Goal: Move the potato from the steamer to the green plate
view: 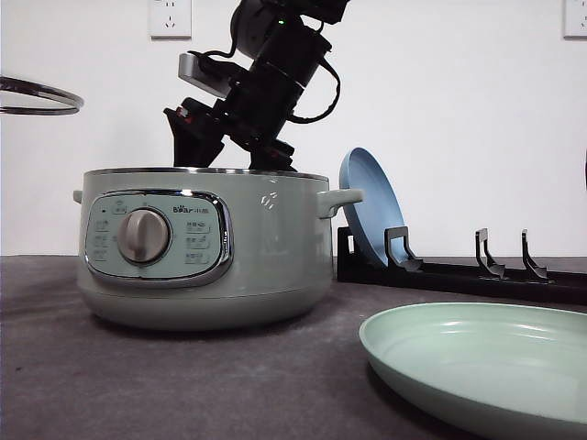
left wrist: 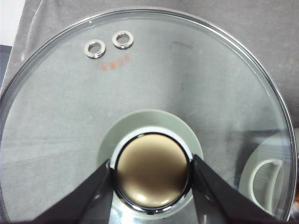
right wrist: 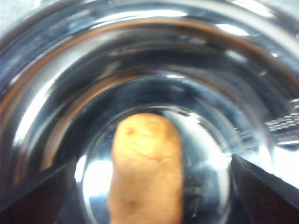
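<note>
Setting: white wall with sockets behind a dark grey felt-like tabletop (view: 138, 385). Largest item: steamer (view: 206, 247), sage-green, lid off, control panel and silver dial facing the front camera, standing left of centre. Behind it to the right, a black dish rack (view: 459, 270) with a blue plate (view: 371, 206) propped on edge in it. Front right: green plate (view: 477, 367), flat on the table, empty, well apart from the steamer's base. Glass lid (left wrist: 140, 93): held aloft at the far left, its rim visible in the front view; left gripper (left wrist: 152, 170) closed on the lid's brass-coloured knob, one finger on each side of it, touching. Right gripper (right wrist: 149, 186): lowered into the steamer's mouth from above; fingers (right wrist: 35, 191) spread wide, holding nothing, one at each side of the potato (right wrist: 145, 170) with clear gaps either side. Potato: lying in the bottom of the polished steel inner pot, seemingly lengthwise to the wrist camera. Risks, as judged: the fingers may close on the rounded flanks and squeeze the potato out, rolling it across the slick pot floor; a descent too deep could drive the fingertips against the metal bottom; the raised potato could clip the pot rim on the way out and drop short of the green plate; the left grip on the smooth knob may slip if the lid tilts.
</note>
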You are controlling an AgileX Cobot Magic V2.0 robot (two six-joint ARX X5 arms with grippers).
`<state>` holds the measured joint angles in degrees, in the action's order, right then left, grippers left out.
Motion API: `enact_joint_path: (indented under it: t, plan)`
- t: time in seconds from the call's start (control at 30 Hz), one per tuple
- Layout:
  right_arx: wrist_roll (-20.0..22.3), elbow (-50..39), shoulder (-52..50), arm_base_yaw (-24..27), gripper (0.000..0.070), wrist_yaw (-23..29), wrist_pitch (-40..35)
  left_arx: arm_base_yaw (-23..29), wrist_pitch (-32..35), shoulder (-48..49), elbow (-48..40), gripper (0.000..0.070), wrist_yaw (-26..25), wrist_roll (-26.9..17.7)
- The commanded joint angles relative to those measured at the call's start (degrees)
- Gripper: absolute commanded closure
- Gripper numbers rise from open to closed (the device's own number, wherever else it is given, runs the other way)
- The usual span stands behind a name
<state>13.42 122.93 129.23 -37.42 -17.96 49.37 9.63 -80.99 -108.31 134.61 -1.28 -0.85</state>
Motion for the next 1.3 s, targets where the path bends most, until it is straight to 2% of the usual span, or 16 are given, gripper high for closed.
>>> enact_joint_path:
  t: [0.0,0.27,0.43,0.8,0.9,1.03,1.1,1.27]
  plan:
    - [0.96,1.64,2.61,-0.42,0.0031,-0.18,-0.28,0.22,-0.63,0.74,2.36,0.0700,0.03,-0.91]
    - [0.69,1.64,4.24,-0.62,0.0037,-1.61,-0.09,0.22,-0.60,0.74,2.36,0.0700,0.02,-0.90]
    - [0.52,1.64,4.29,-0.65,0.0151,-2.16,0.08,0.22,-0.59,0.74,2.36,0.0700,0.01,-0.91]
    - [-0.57,1.46,5.46,-0.70,0.0164,-2.18,0.39,0.22,-0.50,0.74,2.36,0.0700,0.01,-0.91]
    - [-1.27,1.46,6.21,-0.78,0.0243,-3.02,0.51,0.22,-0.44,0.74,2.36,0.0700,0.01,-0.91]
    - [-2.13,1.48,6.41,-1.07,0.0472,-3.02,0.16,0.22,-0.42,0.74,2.36,0.0700,0.01,-0.91]
    - [-2.82,1.78,6.05,-1.08,0.0501,-3.03,0.21,0.22,-0.42,0.74,2.36,0.0700,0.01,-0.91]
    - [-3.71,5.65,3.52,-0.89,0.0501,-2.72,4.45,0.22,-0.43,0.74,2.36,0.0700,0.01,-0.91]
